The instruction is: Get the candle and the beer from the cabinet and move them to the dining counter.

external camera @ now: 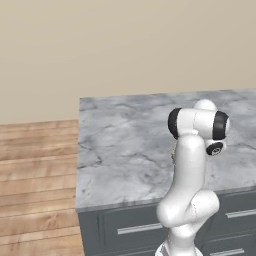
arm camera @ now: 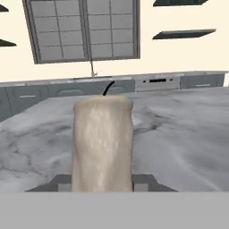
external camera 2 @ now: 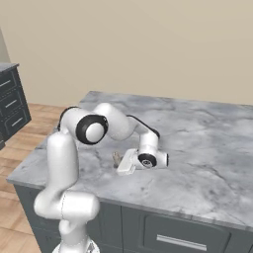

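Candle [arm camera: 103,143] stands upright at frame center, pinched between the gripper [arm camera: 102,182] fingers, low over the dining counter [arm camera: 179,134]. Releasing before its base seats flat could tip it; the beer remains unfetched.

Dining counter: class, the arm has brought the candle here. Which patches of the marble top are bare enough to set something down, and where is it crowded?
The dining counter is bare over nearly all of its marble: the broad stretch right of the gripper toward the far edge, and the back strip by the beige wall. The left end beside the wooden floor is bare too. The crowded spot is near the front edge, where the gripper has the candle between its fingers.
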Motion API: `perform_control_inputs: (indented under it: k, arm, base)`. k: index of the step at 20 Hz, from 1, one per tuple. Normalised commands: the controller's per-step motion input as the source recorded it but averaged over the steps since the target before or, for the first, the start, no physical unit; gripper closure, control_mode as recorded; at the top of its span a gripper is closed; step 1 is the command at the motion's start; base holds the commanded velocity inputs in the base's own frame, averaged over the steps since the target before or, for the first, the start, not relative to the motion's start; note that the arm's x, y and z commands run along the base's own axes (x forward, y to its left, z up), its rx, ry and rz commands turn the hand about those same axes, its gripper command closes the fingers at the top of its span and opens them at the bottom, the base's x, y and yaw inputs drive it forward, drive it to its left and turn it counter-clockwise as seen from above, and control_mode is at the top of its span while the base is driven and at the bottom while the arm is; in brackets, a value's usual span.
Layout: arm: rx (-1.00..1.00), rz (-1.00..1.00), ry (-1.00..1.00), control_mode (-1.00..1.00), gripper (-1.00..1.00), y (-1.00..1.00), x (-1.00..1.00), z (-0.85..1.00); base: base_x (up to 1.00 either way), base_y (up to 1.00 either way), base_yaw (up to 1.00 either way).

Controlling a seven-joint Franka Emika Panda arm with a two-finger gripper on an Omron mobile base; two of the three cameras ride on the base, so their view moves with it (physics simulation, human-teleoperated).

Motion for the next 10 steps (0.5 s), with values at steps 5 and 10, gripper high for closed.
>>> perform_control_inputs:
  k: [5,10]
  arm:
    - [0.05,0.07,-0.01,-1.0,1.0,-0.12,0.24,-0.27]
    - [0.06,0.04,-0.1,-1.0,1.0,-0.01,0.16,-0.34]
  base:
    - [0.0,0.0,0.0]
    - [0.0,0.0,0.0]
